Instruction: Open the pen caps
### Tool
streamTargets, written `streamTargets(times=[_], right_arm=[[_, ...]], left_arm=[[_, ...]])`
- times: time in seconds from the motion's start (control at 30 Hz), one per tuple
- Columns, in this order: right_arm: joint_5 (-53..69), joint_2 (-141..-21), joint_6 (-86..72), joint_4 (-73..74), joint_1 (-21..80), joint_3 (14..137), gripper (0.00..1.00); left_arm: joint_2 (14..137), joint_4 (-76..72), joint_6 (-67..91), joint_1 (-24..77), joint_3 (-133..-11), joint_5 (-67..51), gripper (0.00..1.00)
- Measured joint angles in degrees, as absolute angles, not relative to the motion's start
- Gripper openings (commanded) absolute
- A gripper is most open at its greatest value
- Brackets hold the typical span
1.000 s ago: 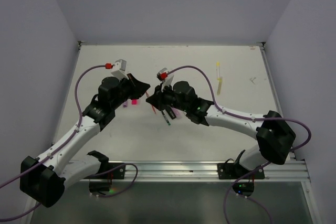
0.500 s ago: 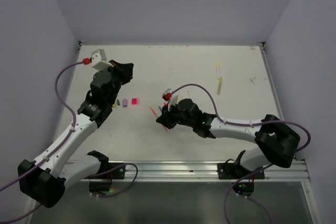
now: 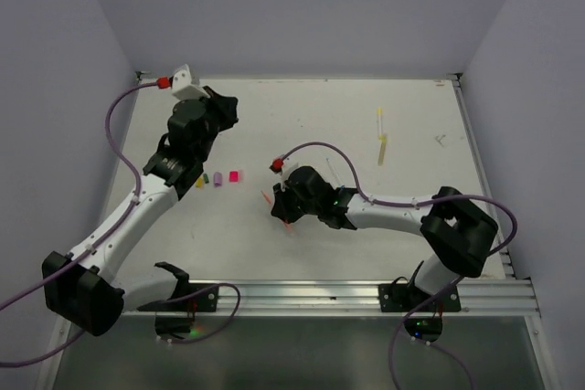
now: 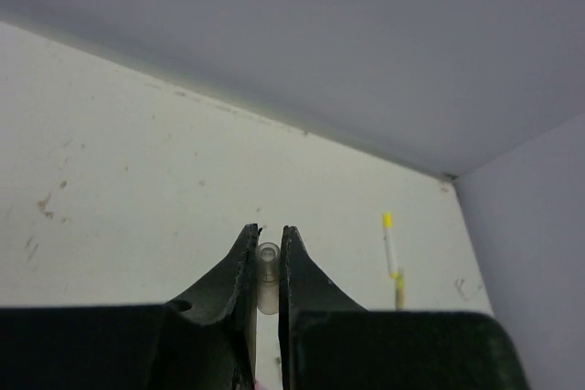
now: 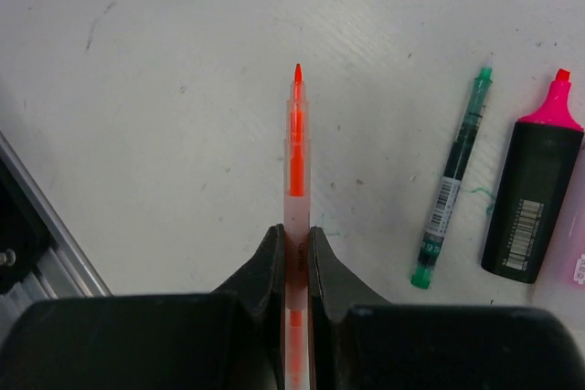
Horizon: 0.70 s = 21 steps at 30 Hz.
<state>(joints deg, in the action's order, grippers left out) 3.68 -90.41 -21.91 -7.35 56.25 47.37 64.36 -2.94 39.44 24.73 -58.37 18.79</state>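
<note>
The left gripper (image 4: pixel 269 242) had swung off toward the far-left corner, pinching a clear cap (image 4: pixel 267 273); the right gripper (image 5: pixel 294 242) had sunk near the middle, clamped on the orange pen (image 5: pixel 296 134), tip bare. That pen looked opened.

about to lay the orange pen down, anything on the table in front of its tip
Nothing visible. The orange pen in the right gripper points at bare table; the green pen and pink highlighter lie to one side, apart from it.
</note>
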Motion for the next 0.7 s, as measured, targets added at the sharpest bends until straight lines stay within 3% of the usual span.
streamTargets(times=[0.3,0.6,0.7], right_arm=[[-3.5,-102.7,-26.2,2.9,56.2,60.6,0.00],[-11.3,-108.6,-30.4,13.5,56.2,67.4,0.00],[-13.3,-109.2,-31.7,16.3,55.9,68.5,0.05]], left_arm=[[79.8,14.1,31.8,24.7,-60.8,9.4,0.06],[90.4,20.2,27.9,24.8,-61.7,5.0,0.11],[93.3,21.1,27.2,24.8,-62.1,4.4,0.11]])
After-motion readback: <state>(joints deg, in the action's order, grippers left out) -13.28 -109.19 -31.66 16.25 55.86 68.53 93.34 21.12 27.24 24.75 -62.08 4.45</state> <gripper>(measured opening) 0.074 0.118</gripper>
